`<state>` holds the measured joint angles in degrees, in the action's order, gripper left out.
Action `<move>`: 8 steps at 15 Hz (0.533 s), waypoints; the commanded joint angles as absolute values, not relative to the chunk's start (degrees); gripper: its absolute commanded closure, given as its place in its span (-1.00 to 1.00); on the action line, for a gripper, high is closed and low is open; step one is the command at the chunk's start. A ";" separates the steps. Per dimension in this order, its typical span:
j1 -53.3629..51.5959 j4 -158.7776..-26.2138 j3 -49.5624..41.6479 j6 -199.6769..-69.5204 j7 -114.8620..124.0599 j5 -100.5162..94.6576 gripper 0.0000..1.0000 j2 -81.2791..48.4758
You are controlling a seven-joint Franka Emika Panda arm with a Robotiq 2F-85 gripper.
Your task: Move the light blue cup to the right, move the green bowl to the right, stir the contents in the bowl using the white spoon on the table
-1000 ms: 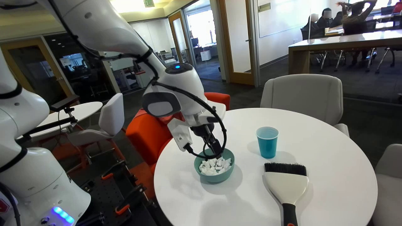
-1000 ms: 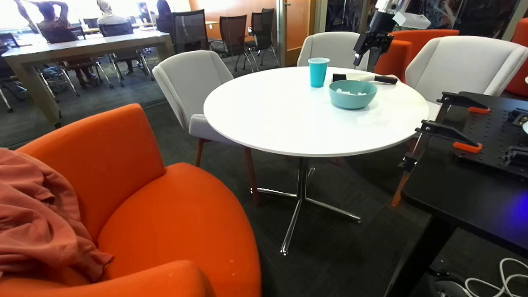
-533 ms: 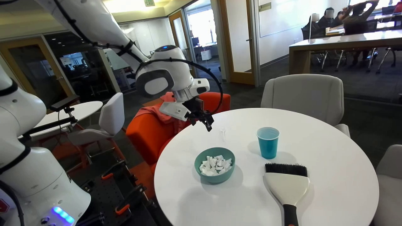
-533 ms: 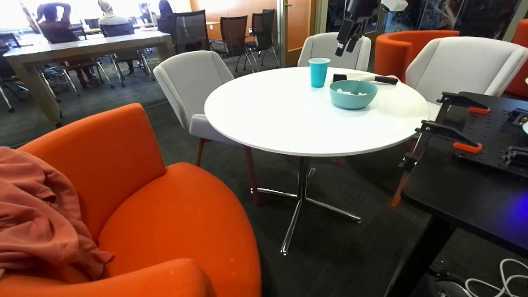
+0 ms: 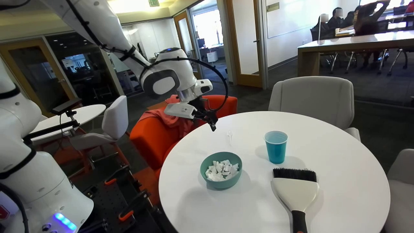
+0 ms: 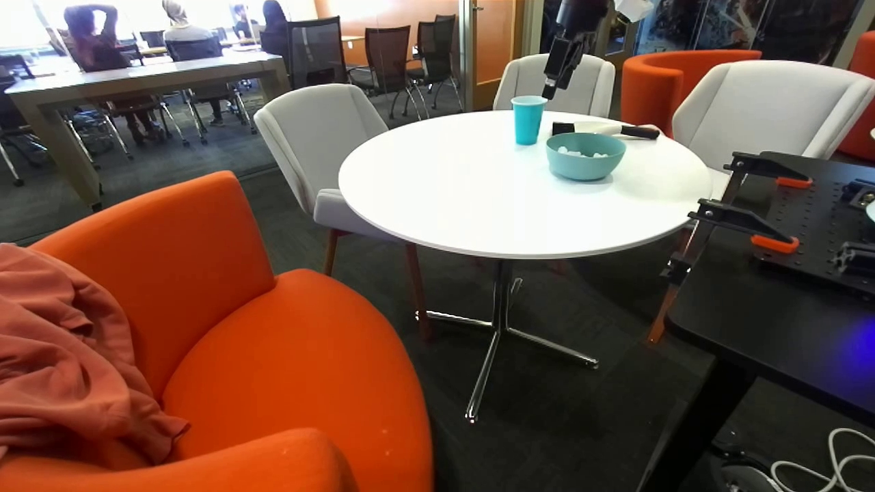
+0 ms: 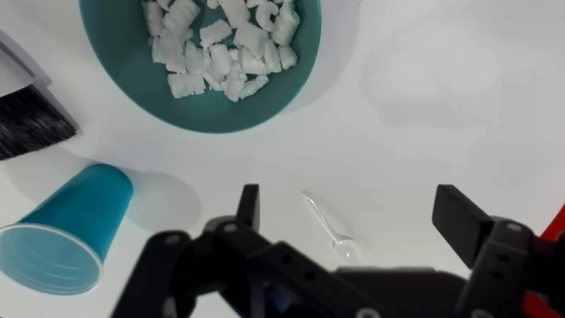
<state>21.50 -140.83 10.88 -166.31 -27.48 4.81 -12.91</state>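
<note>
In an exterior view a green sign [image 5: 154, 3] near the ceiling reads EXIT; the red sticker [image 5: 4, 212] on the robot's base [image 5: 55, 184] is cut off by the frame, its print unreadable. The fingers [image 7: 461, 225] stand wide apart in the air above the counter [image 5: 349, 152], and the wrist view looks down between them at the white spoon [image 7: 339, 239], lying flat. The spoon is only faint in an exterior view, between the green bowl [image 5: 221, 185] and the counter's edge by the orange armchair [image 5: 150, 136]. The bowl, heaped with white lumps [image 7: 220, 62], sits nearer the edge facing the robot's base than the light blue cup [image 5: 276, 153], which stands upright towards the middle. Just beside the cup lies a wide brush [image 5: 296, 191]; its whole black handle [image 6: 639, 132] shows in an exterior view, while the wrist view catches only the bristle end. Grey chairs [image 5: 312, 97] stand around the counter's edge, a salmon cloth [image 6: 61, 362] is draped over the armchair, and a black table [image 6: 786, 328] with clamps [image 6: 742, 220] stands close by the counter.
</note>
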 commanded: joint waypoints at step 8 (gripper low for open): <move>16.71 -125.57 9.56 -163.51 -47.00 -6.55 -1.00 -24.71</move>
